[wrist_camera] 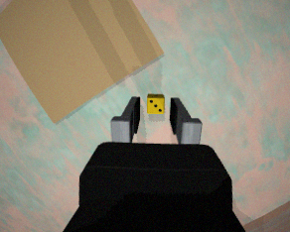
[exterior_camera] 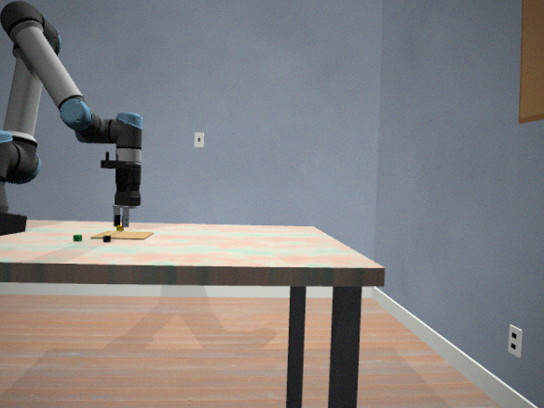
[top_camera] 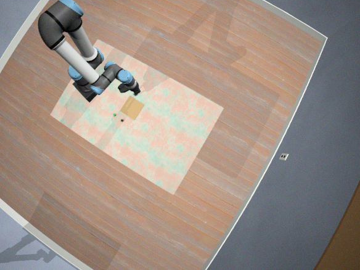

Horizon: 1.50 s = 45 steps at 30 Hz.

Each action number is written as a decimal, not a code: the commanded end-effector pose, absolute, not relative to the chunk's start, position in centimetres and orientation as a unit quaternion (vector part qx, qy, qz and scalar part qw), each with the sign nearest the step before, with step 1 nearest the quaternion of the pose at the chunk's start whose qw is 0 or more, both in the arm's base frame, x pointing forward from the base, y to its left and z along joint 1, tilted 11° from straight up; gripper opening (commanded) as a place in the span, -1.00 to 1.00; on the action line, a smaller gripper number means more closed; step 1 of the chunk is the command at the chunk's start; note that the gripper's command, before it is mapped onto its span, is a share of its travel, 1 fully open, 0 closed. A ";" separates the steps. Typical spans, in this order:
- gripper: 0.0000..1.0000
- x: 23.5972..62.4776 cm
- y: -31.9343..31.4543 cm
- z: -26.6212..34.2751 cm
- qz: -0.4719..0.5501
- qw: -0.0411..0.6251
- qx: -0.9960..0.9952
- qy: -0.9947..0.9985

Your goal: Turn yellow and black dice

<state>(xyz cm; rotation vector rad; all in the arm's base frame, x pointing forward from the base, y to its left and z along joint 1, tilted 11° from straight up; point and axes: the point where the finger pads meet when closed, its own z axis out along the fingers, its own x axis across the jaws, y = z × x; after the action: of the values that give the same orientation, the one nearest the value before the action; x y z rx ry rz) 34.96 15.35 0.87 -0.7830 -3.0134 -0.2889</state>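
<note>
The yellow die (exterior_camera: 120,228) (wrist_camera: 156,105) rests on the table just beyond a mat corner, three pips on its top face. My gripper (top_camera: 136,94) (exterior_camera: 121,226) (wrist_camera: 155,108) is open and points down over it, a finger on either side with gaps in the wrist view. The tips are low, near the die's height. In the top view the arm hides this die. The tan mat (top_camera: 132,108) (exterior_camera: 135,236) (wrist_camera: 65,59) lies flat. The black die (top_camera: 122,120) (exterior_camera: 107,238) and green die (top_camera: 114,114) (exterior_camera: 77,238) stand on the table beside it, too small to read.
The table (top_camera: 172,129) (exterior_camera: 261,251) has a mottled pink and green top. The green and black dice stand apart from each other on the opposite side of the mat from my gripper. Arm shadows cross the mat and table.
</note>
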 end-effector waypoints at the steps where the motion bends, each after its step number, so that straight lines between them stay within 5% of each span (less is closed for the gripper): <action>1: 0.27 34.9 15.5 0.4 -0.092 0.007 -0.250 -0.964; 44: 0.27 34.9 15.5 0.1 -0.092 0.007 -0.250 -0.964; 45: -0.32 34.9 15.5 0.1 -0.092 0.007 -0.250 -0.964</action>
<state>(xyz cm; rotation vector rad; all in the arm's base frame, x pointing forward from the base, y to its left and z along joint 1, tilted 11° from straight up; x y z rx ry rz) 35.06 15.47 0.22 -0.7840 -3.0162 -0.2904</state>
